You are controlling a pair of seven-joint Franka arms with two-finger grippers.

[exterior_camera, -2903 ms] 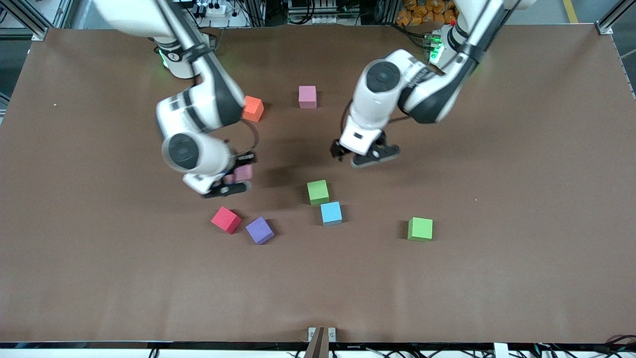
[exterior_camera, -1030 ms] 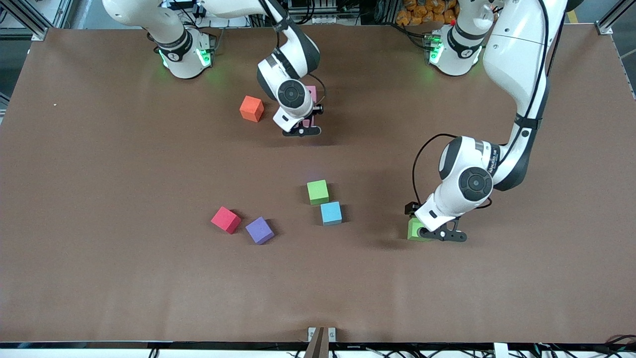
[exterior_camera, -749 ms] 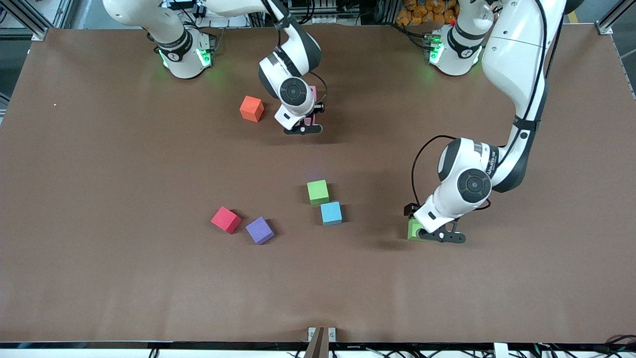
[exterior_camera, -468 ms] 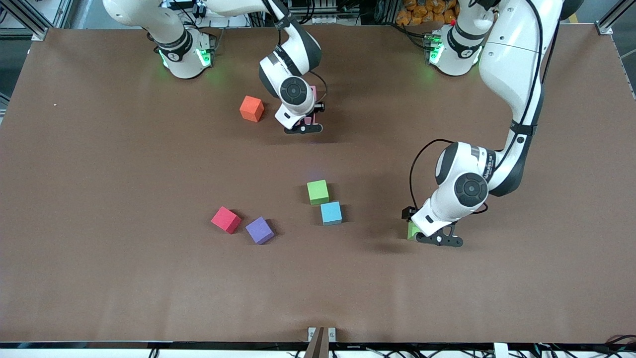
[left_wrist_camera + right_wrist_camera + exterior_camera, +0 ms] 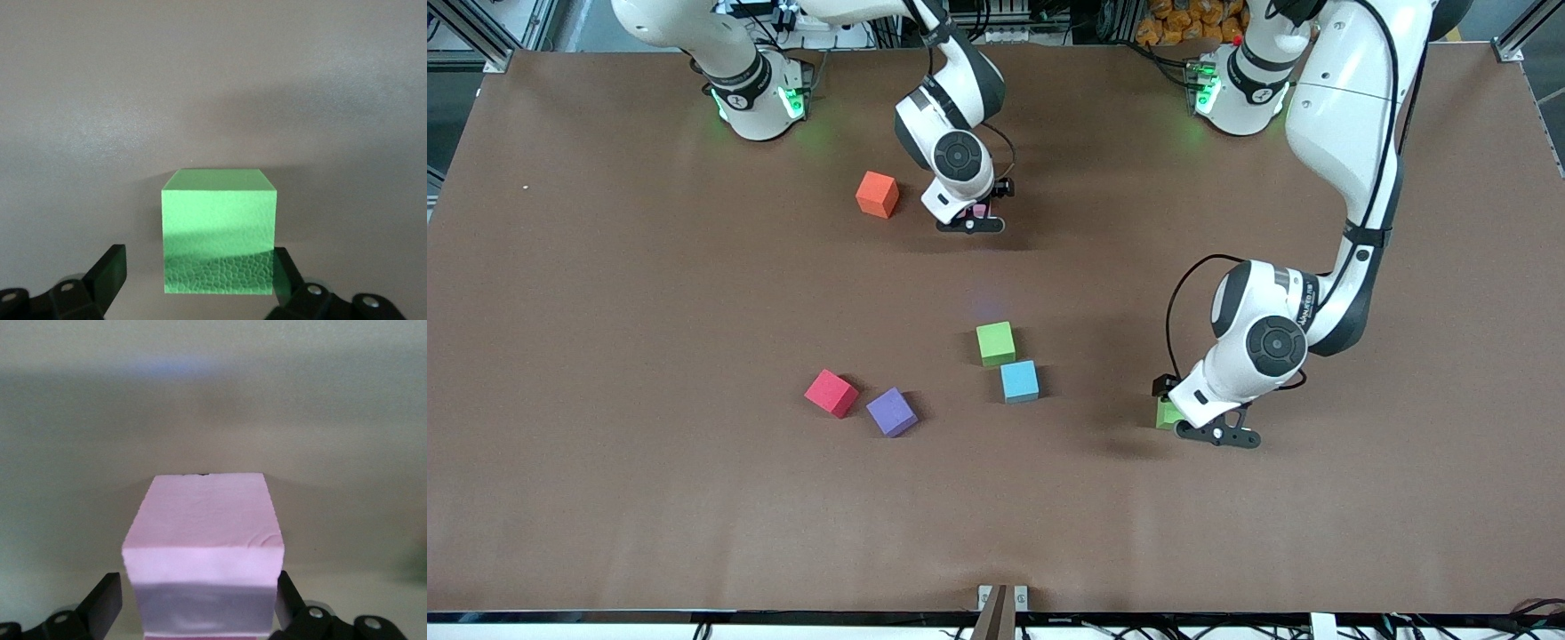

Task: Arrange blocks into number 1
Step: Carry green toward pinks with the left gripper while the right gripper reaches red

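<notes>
Left wrist view shows the green block (image 5: 218, 230) resting on the table (image 5: 605, 489), with the left gripper (image 5: 197, 259) low around it. Its jaws are spread wide: one finger stands clear of the block and the other is right at its side, so nothing is clamped. On the front view's clock face, this block lies at about four o'clock from the table's middle.

The block looks like matte foam, probably very light and somewhat soft, with a pebbled skin that should not slip. A gentle pinch on two opposite flat faces, low and square, ought to hold it. A hard squeeze might dent it or twist it out of line.

At twelve o'clock from the middle, the right gripper (image 5: 199, 587) straddles a pink block (image 5: 203, 540), its jaws open just off the block's sides. The orange block (image 5: 877, 194) sits at nine o'clock from that. Near the middle is the other green block (image 5: 995, 343), with the blue block (image 5: 1019, 380) just beside it at five o'clock. The red block (image 5: 831, 393) and purple block (image 5: 891, 412) lie at eight o'clock.
</notes>
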